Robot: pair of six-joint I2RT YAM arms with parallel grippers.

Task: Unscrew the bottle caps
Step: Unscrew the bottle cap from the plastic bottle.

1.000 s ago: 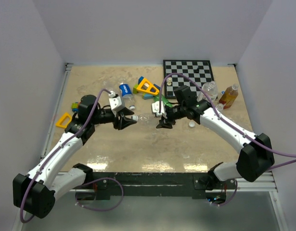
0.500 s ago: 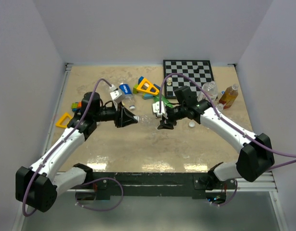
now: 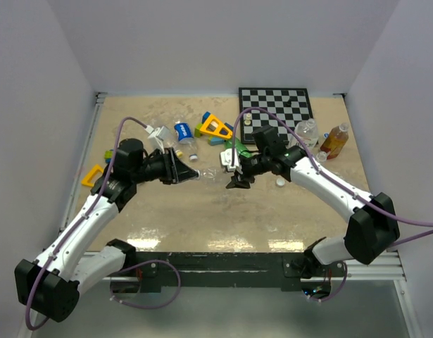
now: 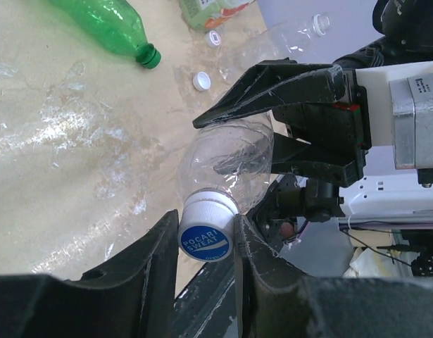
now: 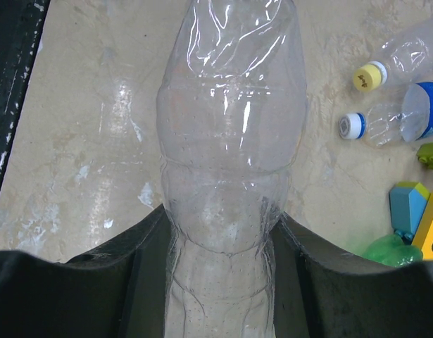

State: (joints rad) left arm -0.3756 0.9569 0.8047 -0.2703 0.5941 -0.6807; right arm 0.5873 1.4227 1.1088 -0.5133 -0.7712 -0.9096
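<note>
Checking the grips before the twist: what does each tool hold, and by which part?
The left tool pinches the white-and-blue screw cap of the clear plastic bottle. The right tool clamps that bottle's body.

Place: we take this for a robotics lab test cell.
Enclosure: we see plain white panels (image 3: pixel 202 42) boxing in a beige tabletop (image 3: pixel 223 218).
Rig: left arm (image 3: pixel 89 218) and right arm (image 3: pixel 329 186), both cabled, on a metal rail (image 3: pixel 223 264).
Props: chessboard (image 3: pixel 276 104), toy blocks (image 3: pixel 215 128), bottles (image 3: pixel 182 132).
</note>
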